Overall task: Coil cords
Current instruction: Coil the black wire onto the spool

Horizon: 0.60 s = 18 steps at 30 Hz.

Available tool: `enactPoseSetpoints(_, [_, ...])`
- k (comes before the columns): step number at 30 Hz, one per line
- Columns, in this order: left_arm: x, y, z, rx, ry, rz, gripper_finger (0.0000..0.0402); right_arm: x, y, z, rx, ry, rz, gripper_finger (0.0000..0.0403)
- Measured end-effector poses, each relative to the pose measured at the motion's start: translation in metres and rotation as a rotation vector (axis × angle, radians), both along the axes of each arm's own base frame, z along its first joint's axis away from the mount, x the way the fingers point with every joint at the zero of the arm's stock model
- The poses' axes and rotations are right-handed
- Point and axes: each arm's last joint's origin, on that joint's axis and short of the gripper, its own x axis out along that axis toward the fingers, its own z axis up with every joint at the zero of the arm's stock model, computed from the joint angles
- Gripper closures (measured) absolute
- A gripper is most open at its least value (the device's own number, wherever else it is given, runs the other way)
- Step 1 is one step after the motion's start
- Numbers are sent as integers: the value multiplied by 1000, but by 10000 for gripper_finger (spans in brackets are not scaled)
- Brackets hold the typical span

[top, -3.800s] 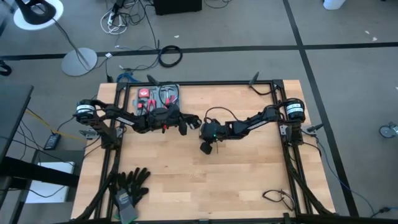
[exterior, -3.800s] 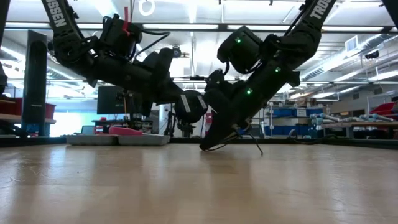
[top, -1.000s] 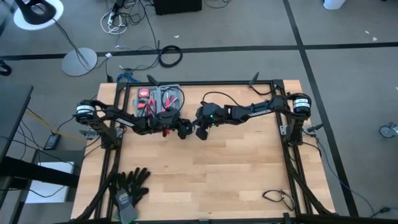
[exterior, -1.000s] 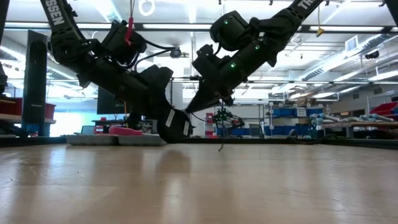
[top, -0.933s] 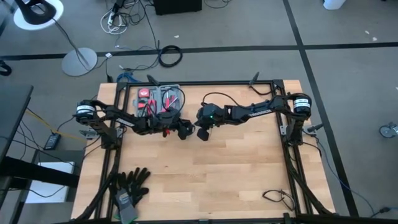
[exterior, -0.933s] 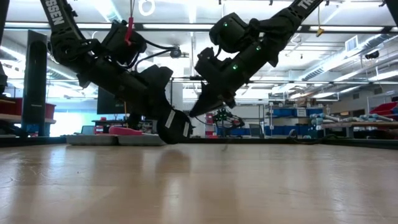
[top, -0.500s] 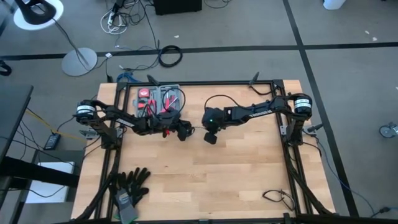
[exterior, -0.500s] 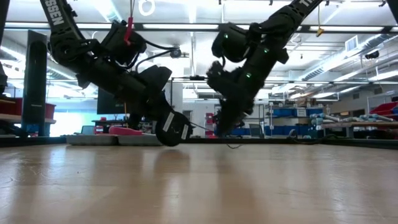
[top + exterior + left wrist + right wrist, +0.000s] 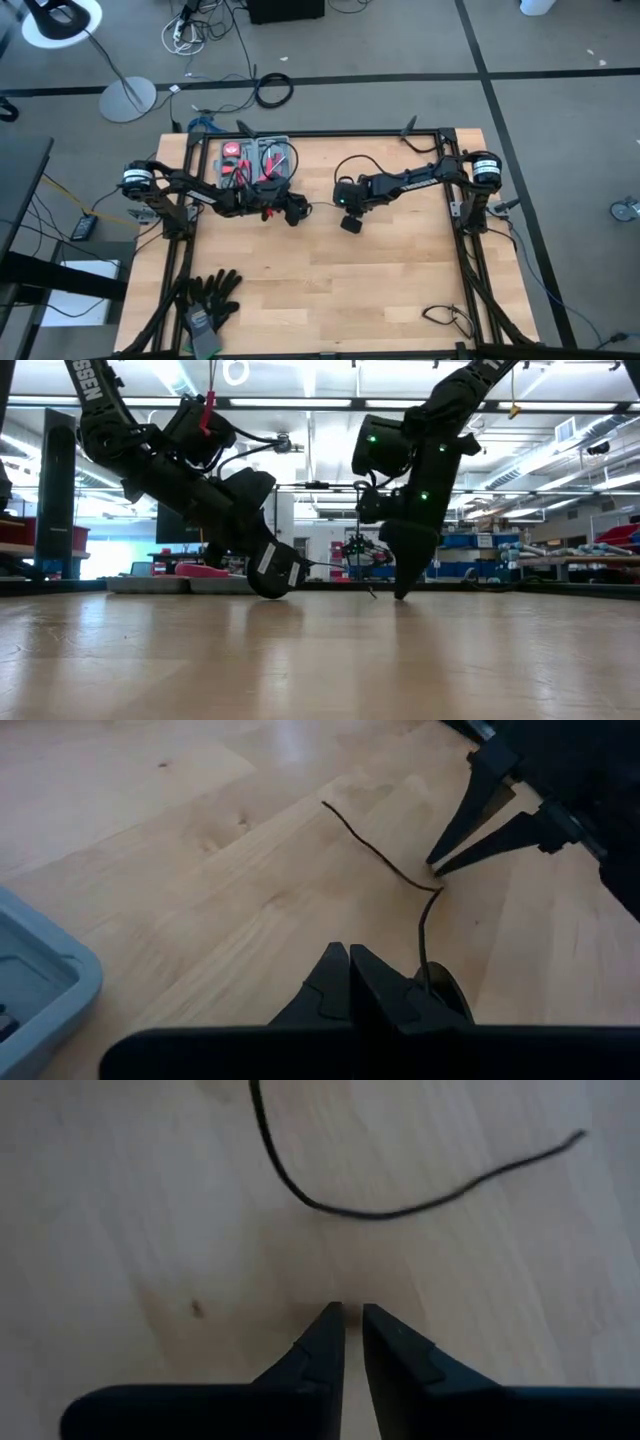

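Note:
The cord is a very thin black wire (image 9: pixel 375 850) lying on the wooden table between my two grippers; it also shows in the right wrist view (image 9: pixel 380 1212). Its free end (image 9: pixel 583 1135) rests on the wood. Its other stretch runs up to my left gripper (image 9: pixel 298 212), which is shut low over the table's middle. A small round dark piece (image 9: pixel 447 992) shows beside that gripper's fingers. My right gripper (image 9: pixel 351 225) points down at the table, to the right of the left gripper. Its fingertips (image 9: pixel 352 1315) are a narrow gap apart, just short of the wire. My left gripper is shut, and the cord's stretch (image 9: pixel 421 960) runs up to the outer side of one finger (image 9: pixel 400 995). The finger hides the place of contact, so the part and the hold cannot be told. The rest of the cord lies slack on the table.
A grey tray (image 9: pixel 283 143) with red tools stands at the far side behind the left arm. Black gloves (image 9: pixel 210 300) lie at the near left corner. A small wire bundle (image 9: pixel 445 318) lies at the near right. Black frame rails edge the table.
My right gripper has gone from right beside the left gripper toward the table's right edge, tipping until its fingers point down. The wire end that hung below it now lies on the wood.

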Motion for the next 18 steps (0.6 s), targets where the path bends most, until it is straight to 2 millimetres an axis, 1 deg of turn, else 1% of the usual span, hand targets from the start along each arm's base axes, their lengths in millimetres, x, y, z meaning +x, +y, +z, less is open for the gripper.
enactPoseSetpoints(3, [0,0,0,0,-3,0,401,-10,9,-2,-52,6,-20,369])
enactPoseSetpoints(6, [0,0,0,0,-2,0,401,-31,20,-2,-88,-19,-64,371])
enactPoseSetpoints(8, [0,0,0,2,-2,-1,401,-49,28,0,-109,-85,-113,371])
enactPoseSetpoints(10, [0,0,1,23,1,-12,401,-65,36,1,-125,-218,-162,371])
enactPoseSetpoints(12, [1,-1,1,51,4,-27,401,-79,42,-2,-123,-416,-217,371])
enactPoseSetpoints(14, [1,-2,1,92,22,-34,401,-85,45,-7,-88,-656,-263,371])
enactPoseSetpoints(16, [1,-3,1,129,35,-32,401,-89,47,-13,-50,-857,-272,371])
enactPoseSetpoints(18, [1,-5,2,144,39,-20,401,-90,47,-21,-46,-950,-260,372])
